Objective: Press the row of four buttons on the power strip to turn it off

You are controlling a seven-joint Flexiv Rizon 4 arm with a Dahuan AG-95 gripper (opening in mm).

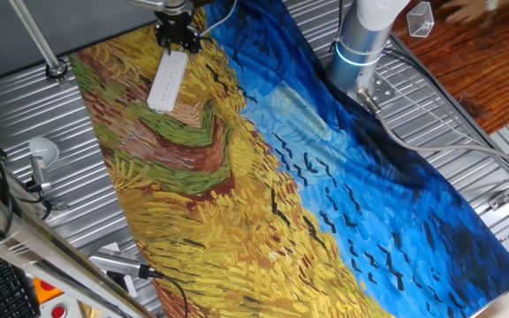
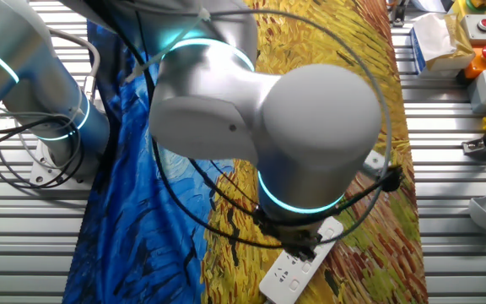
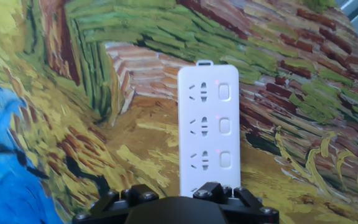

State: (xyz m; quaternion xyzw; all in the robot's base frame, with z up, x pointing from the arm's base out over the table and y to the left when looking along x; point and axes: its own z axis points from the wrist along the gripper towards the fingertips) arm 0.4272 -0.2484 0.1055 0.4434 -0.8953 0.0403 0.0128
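- Bench (image 1: 467,124): ribbed grey metal slats, covered mostly by a painted cloth (image 1: 263,168) (swirling yellow wheat strokes, green and brown bands, deep blue side w/ small black bird marks).
- Power strip (image 1: 168,79) lying flat on the yellow-green part of the cloth, near its far end in one fixed view; long axis at a slant to the cloth's length.
- Hand view: strip upright in frame, three socket sets visible, each w/ a pale rounded button (image 3: 224,92) to its right and a faint red dot above; fourth button hidden under the hand's housing.
- Hand (image 1: 178,37) directly over one end of the strip, black body just above or touching it (can't tell which).
- Fingers: open or clenched, cannot tell; tips hidden in every view.
- Other fixed view: big grey arm joints w/ cyan light rings block most of the scene; strip's end pokes out below.
- Around the bench: grey round-headed lamp-like item (image 1: 42,152) at the cloth's side, black cables, red-orange button boxes (image 2: 483,34), wood-tone floor (image 1: 475,53) beyond.
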